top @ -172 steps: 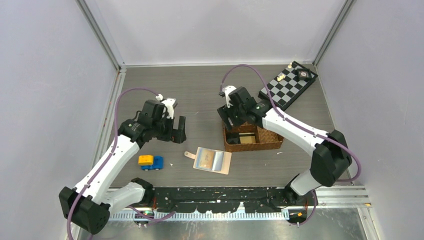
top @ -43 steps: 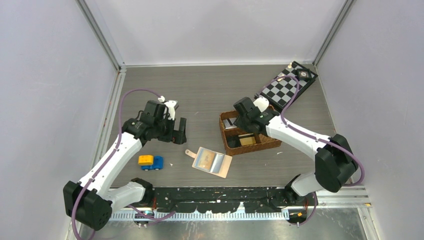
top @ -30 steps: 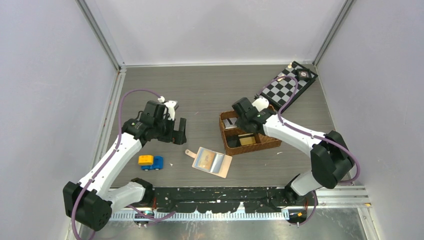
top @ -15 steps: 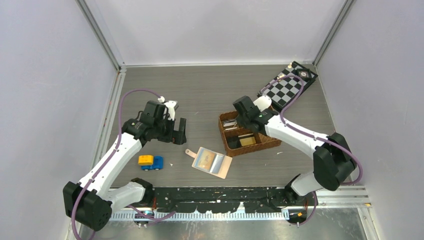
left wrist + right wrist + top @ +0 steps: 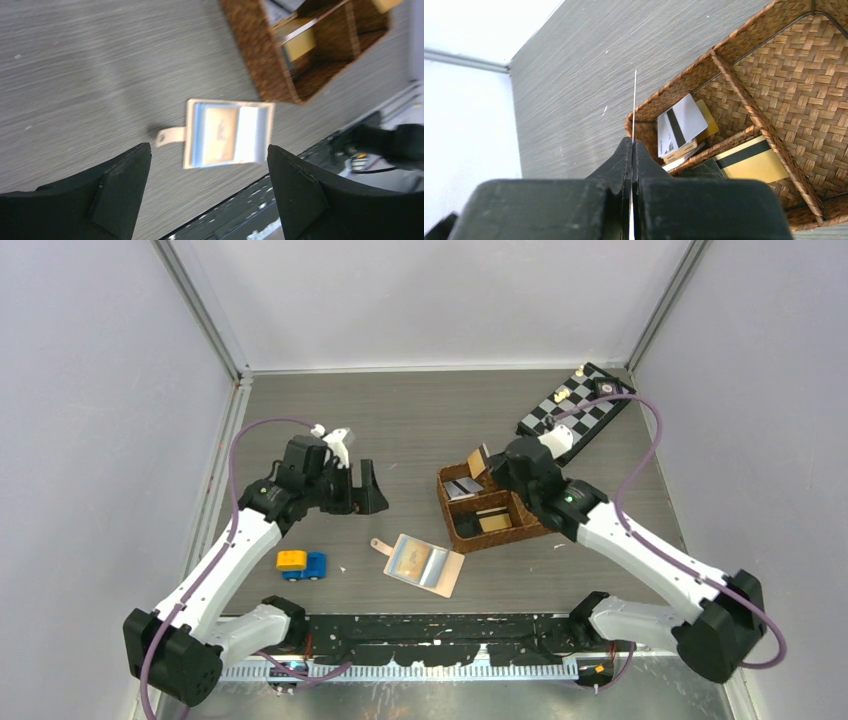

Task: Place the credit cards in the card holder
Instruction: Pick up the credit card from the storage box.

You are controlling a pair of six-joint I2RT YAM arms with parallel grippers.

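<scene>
Right tool [image 5: 632, 144] pinches a tan card [image 5: 478, 461]; left tool [image 5: 208, 149] gapes.

Beige folding card holder [image 5: 425, 562] at the counter's [image 5: 400, 420] front middle, yellow and blue toy blocks [image 5: 301, 564] left of it, brown woven divided basket [image 5: 505, 537] behind-right, flat credit cards [image 5: 462, 488] in its compartments, black-and-white chequered board [image 5: 575, 410] at far right corner.

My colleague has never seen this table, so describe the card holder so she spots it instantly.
Start at the brown woven basket in the middle of the grey table. Nearer the arm bases and to its left, apart from it, lies the card holder. It is the only flat, opened beige-pink wallet, with pale blue pockets and a small tab.
</scene>
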